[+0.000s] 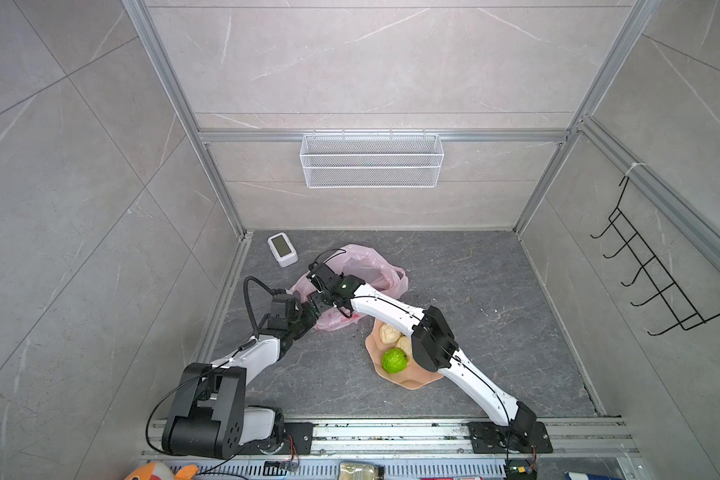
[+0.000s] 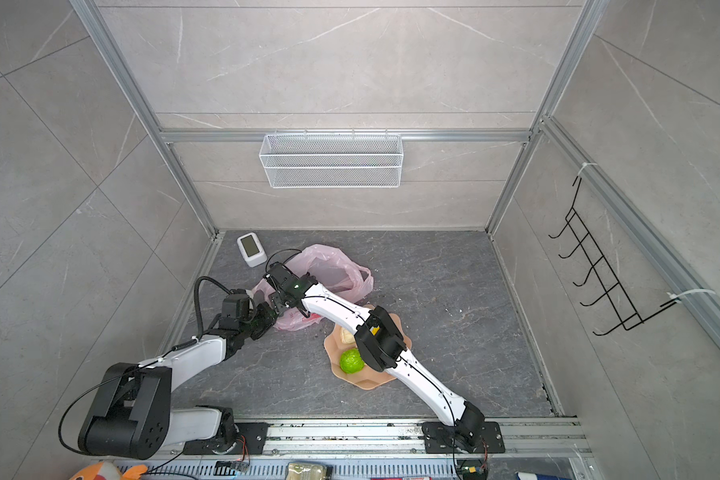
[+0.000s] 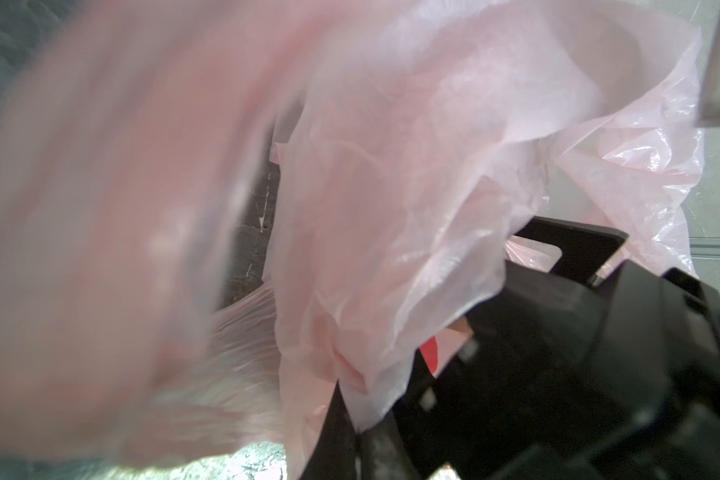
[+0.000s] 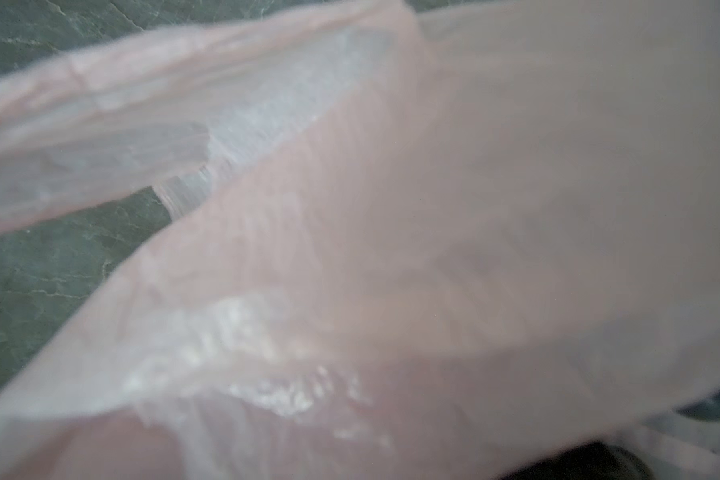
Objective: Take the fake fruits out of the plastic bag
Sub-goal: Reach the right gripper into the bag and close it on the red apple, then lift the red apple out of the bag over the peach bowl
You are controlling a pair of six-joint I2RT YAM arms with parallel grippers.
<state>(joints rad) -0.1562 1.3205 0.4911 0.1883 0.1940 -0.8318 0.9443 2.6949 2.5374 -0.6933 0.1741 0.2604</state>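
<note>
The bag (image 1: 362, 266) lies crumpled at about 10 o'clock from the middle of the counter (image 1: 495, 311). The plate (image 1: 408, 380) sits at its 5 o'clock and already holds a green fruit (image 1: 394, 360) and beige pieces (image 1: 387, 332).

The step in hand looks like another reach into the bag. The left end effector (image 3: 360, 419) is clenched on a fold of pink film at the bag's 8 o'clock edge. The right end effector (image 1: 317, 297) is pushed in at the mouth just beside it. Film covers its wrist view, so I cannot tell whether it is released or grasping.

No fruit shows inside the bag. The next move likely calls for the left to keep the mouth lifted while the right feels for a piece and draws it clear of the film.
</note>
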